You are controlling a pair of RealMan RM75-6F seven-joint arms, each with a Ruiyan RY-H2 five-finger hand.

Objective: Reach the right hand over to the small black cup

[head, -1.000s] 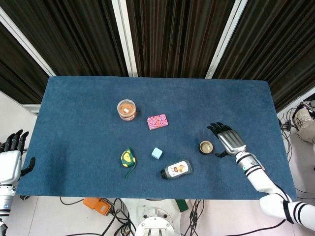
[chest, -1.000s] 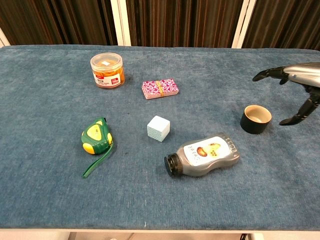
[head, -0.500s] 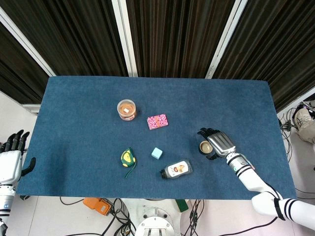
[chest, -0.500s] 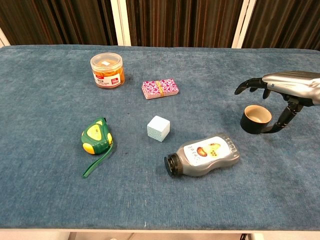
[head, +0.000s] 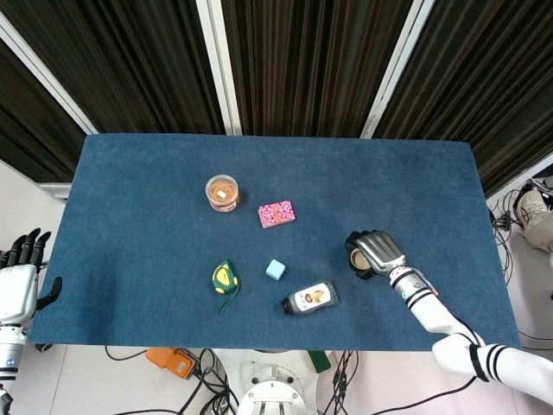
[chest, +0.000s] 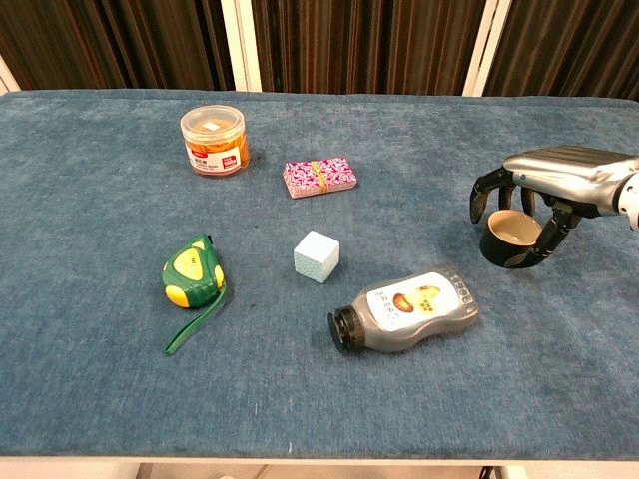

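Observation:
The small black cup (head: 359, 259) (chest: 507, 239), tan inside, stands upright on the blue table at the right. My right hand (head: 378, 251) (chest: 559, 176) hovers over it from the right. Its fingers (chest: 483, 196) arch down around the cup's far and left side, and the thumb hangs by its near right side. The cup still rests on the cloth, and I cannot make out firm contact. My left hand (head: 19, 278) hangs off the table's left edge with fingers spread, holding nothing.
A dark sauce bottle (head: 311, 297) (chest: 407, 310) lies on its side just left of and nearer than the cup. Further left are a pale blue cube (chest: 318, 256), a green-yellow tape measure (chest: 192, 271), a pink packet (chest: 319, 176) and an orange-filled jar (chest: 214, 140).
My right hand has moved left from beside the cup to over it, and its fingers have curled down around the cup. The left hand has not moved.

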